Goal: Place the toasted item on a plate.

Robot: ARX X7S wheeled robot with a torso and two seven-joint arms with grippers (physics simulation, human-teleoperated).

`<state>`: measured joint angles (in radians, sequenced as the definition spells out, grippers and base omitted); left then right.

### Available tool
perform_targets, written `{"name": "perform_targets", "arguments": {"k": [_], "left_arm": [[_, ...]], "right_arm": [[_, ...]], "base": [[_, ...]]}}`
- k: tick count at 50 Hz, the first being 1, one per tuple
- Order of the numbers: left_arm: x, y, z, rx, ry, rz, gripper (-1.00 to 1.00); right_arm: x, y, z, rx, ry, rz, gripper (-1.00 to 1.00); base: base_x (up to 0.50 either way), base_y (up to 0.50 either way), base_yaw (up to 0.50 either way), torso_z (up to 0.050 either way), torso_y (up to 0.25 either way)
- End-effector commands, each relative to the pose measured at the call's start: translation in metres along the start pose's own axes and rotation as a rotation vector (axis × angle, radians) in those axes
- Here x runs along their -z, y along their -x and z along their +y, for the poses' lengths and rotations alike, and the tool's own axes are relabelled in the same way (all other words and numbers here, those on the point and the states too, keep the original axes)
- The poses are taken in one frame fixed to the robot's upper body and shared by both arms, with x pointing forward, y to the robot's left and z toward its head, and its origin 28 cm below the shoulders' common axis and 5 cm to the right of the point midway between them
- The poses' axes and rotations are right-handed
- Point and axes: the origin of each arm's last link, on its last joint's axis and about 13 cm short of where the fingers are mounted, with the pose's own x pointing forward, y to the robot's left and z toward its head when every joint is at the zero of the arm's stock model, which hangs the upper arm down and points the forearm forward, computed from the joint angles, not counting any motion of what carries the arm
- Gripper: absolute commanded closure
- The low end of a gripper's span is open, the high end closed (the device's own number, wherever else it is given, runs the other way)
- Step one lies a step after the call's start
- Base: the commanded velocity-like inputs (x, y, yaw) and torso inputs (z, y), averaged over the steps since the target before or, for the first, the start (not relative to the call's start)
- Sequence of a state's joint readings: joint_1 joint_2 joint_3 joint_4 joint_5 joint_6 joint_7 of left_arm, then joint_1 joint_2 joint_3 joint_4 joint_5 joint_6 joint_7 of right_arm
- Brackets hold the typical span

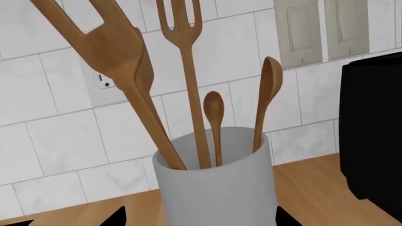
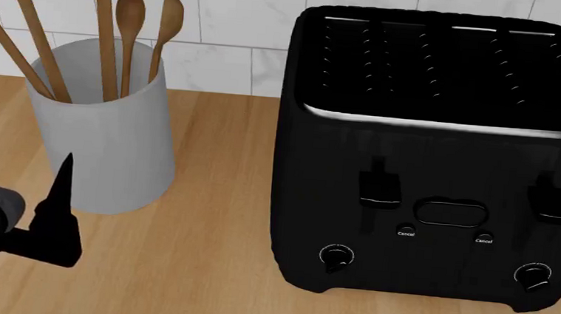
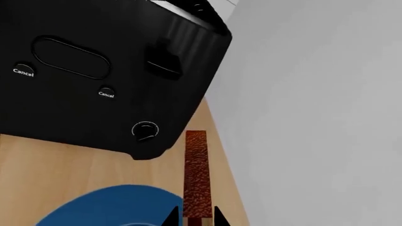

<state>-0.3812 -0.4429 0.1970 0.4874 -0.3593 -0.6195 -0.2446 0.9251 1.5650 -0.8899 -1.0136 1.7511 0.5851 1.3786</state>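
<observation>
Right pincer [image 3: 193, 217]: closed edge-on upon the toast [image 3: 195, 174], so it can lie flat.
Plate [image 3: 107, 207]: directly beside.
Left pincer [image 1: 197, 217]: spread wide, empty, idle before the utensil crock [image 1: 217, 183].

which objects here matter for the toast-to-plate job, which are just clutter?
Job:
- toasted item, seen edge-on between the right end effector fingertips
- plate, blue rim, beside the toast
- toaster, only because it stands next to both

Clutter:
- utensil crock
- wooden spoons and forks
- wall outlet

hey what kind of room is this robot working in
Most likely a kitchen counter: a black toaster and a white crock of wooden utensils stand on a wooden worktop against a white tiled wall.
</observation>
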Motion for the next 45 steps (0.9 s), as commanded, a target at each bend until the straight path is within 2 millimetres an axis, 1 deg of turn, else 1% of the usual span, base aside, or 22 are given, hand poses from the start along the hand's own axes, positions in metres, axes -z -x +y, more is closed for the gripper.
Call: {"name": "perform_targets", "arguments": {"k": [1, 5, 31, 45], "left_arm": [[0.002, 0.001, 0.000, 0.002, 0.000, 0.006, -1.00], [0.002, -0.001, -0.001, 0.003, 0.001, 0.004, -1.00], [0.006, 0.000, -0.001, 0.005, -0.003, 0.012, -1.00], [0.005, -0.001, -0.002, 0.006, -0.007, 0.015, -1.00]], "right_arm": [[0.007, -0.005, 0.002, 0.005, 0.014, 0.019, 1.00], [0.009, -0.006, 0.003, 0.004, 0.016, 0.026, 1.00], [0.027, -0.010, 0.013, -0.023, 0.007, 0.075, 1.00], [0.035, -0.007, 0.018, -0.037, 0.007, 0.099, 1.00]], "base": [[0.00, 0.00, 0.00, 0.000, 0.000], [0.00, 0.00, 0.00, 0.000, 0.000], [0.00, 0.00, 0.00, 0.000, 0.000], [0.00, 0.00, 0.00, 0.000, 0.000]]}}
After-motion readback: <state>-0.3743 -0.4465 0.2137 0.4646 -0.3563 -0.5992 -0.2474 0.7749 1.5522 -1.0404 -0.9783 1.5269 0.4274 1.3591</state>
